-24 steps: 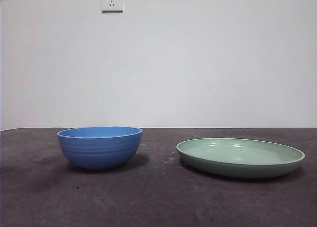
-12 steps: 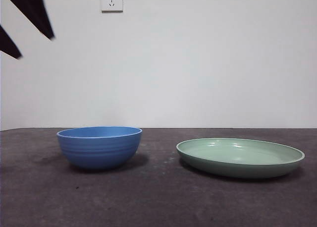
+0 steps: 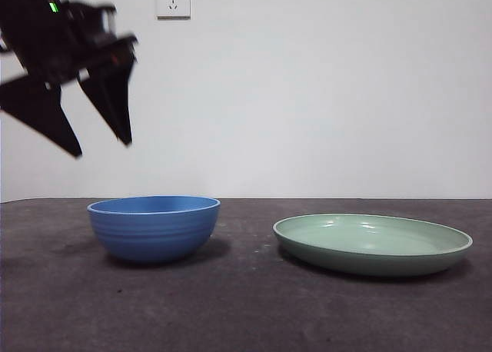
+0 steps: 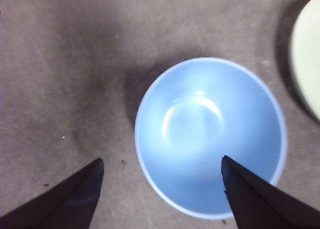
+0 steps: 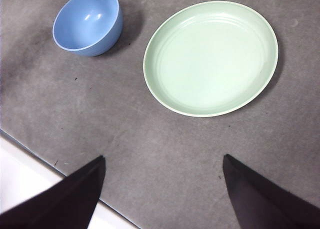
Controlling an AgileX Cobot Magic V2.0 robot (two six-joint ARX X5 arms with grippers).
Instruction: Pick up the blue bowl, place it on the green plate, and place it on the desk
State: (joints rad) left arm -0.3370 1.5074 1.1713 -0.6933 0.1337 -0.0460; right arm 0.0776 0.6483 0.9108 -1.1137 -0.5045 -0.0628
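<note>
The blue bowl (image 3: 154,227) stands upright and empty on the desk (image 3: 246,306), left of the green plate (image 3: 373,244). My left gripper (image 3: 102,148) hangs open in the air above the bowl's left side; its wrist view looks down into the bowl (image 4: 210,136), with one jaw tip over the bowl's hollow and the other over bare desk. The plate's edge (image 4: 307,54) shows at that view's side. My right gripper (image 5: 162,161) is open and held high, seeing the bowl (image 5: 87,21) and the empty plate (image 5: 210,56) from above.
A white wall with a power socket (image 3: 174,0) rises behind the desk. The desk's pale front edge (image 5: 30,174) shows in the right wrist view.
The left arm has come down and rightward from the top left corner and now hangs just above the bowl. Bowl and plate have not moved.
</note>
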